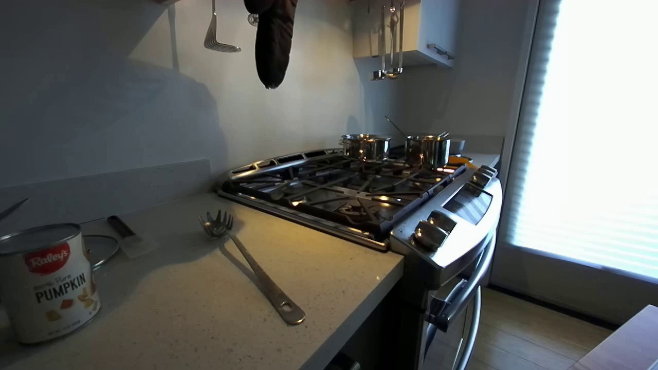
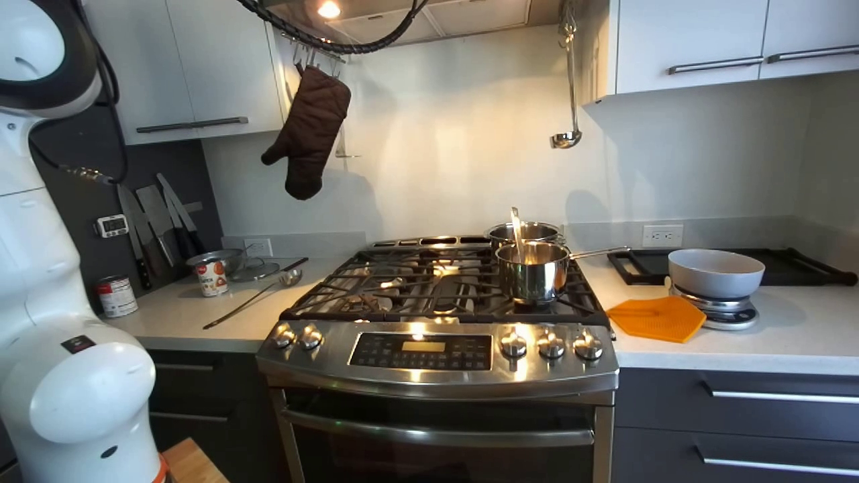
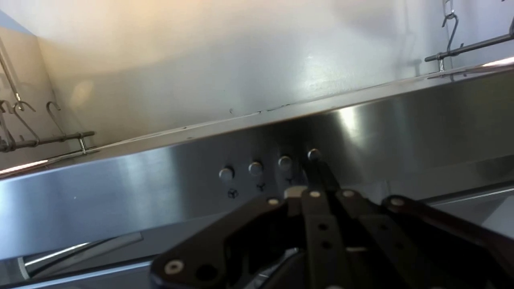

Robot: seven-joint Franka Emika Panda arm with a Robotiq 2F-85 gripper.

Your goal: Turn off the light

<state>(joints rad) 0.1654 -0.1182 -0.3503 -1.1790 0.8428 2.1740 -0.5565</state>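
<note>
The range hood lamp glows at the top of an exterior view. In the wrist view, a row of several round buttons sits on the steel hood front, with fan symbols by some of them. My gripper is shut, its dark fingers close together with nothing seen between them. Its fingertips are at the end button of the row, nearest the right of the picture, and partly cover it. I cannot tell whether they touch or press it. The gripper is out of view in both exterior views.
A brown oven mitt and a ladle hang below the hood. A black cable loops in front of it. Hook rails show in the wrist view. Pots stand on the stove. White cabinets flank the hood.
</note>
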